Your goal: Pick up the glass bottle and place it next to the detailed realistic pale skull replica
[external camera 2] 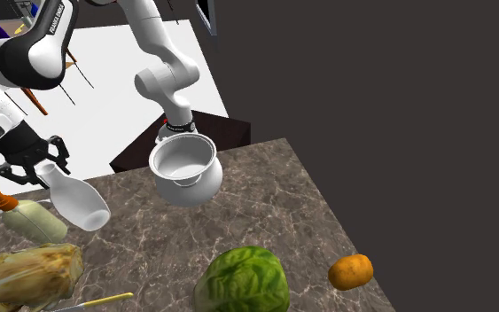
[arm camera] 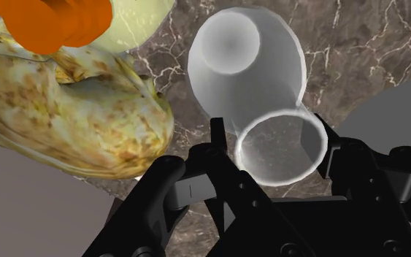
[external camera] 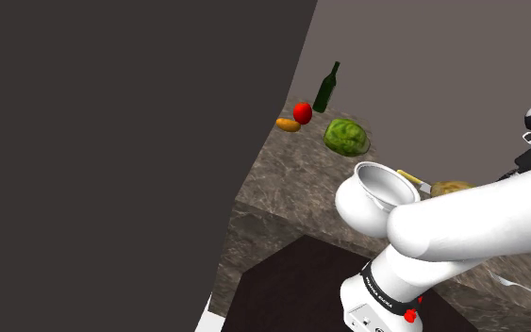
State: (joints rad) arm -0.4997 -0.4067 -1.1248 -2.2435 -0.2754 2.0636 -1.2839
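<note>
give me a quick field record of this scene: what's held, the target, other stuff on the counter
held: white bottle, jaws shut on its neck
bottle pose: upright
target: mottled pale skull, near the bottle
surface: marbled counter
others: white bowl, green cabbage, green bottle, red tomato

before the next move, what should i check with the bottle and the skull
1. Grip: ok, the gripper is shut on the neck of the bottle.
2. Bottle upright: ok, it stands straight in the grip.
3. Bottle clear of the counter: cannot tell.
4. Skull located: ok, it lies on the counter close to the bottle.
5. Free spot beside the skull: cannot tell; an orange-capped container lies right by it.
6. Bowl out of the way: ok, it stands apart from the bottle.
</note>
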